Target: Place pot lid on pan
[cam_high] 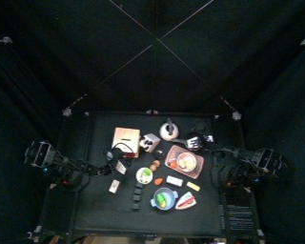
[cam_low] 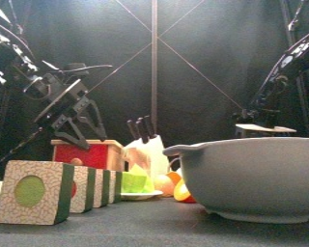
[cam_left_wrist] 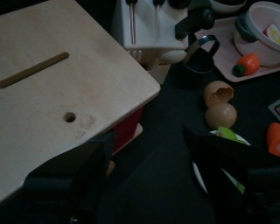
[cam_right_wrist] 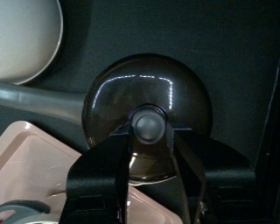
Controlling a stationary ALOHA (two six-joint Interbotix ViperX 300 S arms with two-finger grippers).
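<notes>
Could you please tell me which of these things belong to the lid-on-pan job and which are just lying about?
Job: pot lid; grey pan, only its handle showing; right gripper on the lid's knob.
Lying about: wooden box, egg, carrot, pink tray, white bowl. The left gripper rests open.
</notes>
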